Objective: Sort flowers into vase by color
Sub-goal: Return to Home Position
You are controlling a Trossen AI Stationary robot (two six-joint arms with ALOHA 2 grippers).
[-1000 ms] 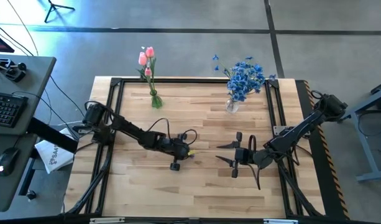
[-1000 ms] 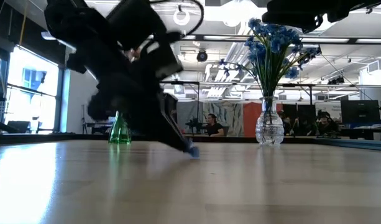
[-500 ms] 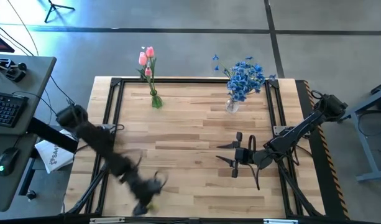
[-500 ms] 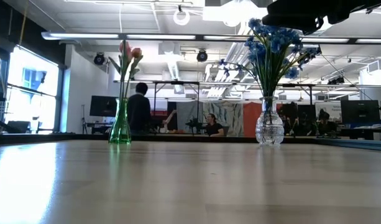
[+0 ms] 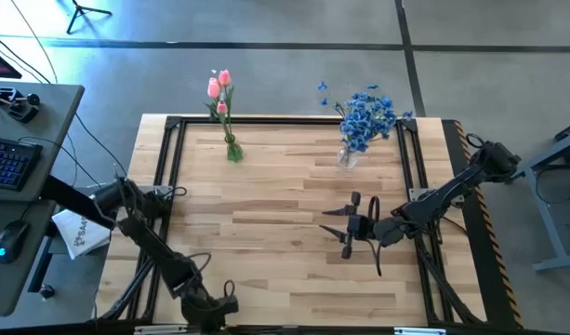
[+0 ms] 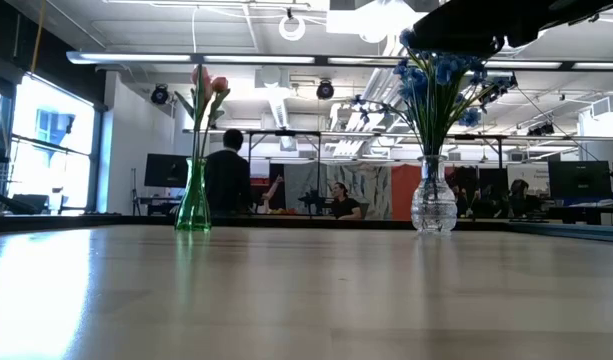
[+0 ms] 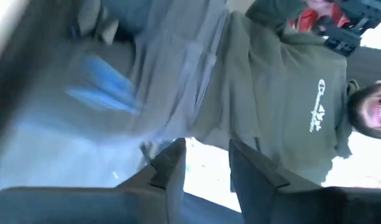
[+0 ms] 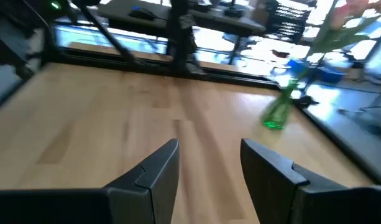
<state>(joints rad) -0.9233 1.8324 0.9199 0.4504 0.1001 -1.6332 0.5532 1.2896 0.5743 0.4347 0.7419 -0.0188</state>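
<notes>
Left hand (image 7: 206,152) is at the near left edge of the surface (image 5: 285,270), fingers a narrow gap apart and holding nothing. Its camera mostly shows a person (image 7: 271,81) in an olive hoodie beyond the rig. My right hand (image 5: 335,227) hovers right of centre, fingers spread fairly wide and also empty.

Both bunches are at the far edge. The pink tulips (image 5: 218,86) stand in the green vase (image 5: 233,151) on the far left, and the blue flowers (image 5: 366,116) stand in the clear vase (image 5: 346,158) on the far right. The blue bunch is near the right hand, just beyond it. The tulips are well apart from either hand.

To me the sort looks done, but my left arm is still moving and its gripper is opening.

If I had to regrab one, I'd expect these fakes to be very light, with thin springy stems and soft heads. I'd pinch mid-stem, never the blossoms, and lift straight up. Those narrow vases look tippy.
</notes>
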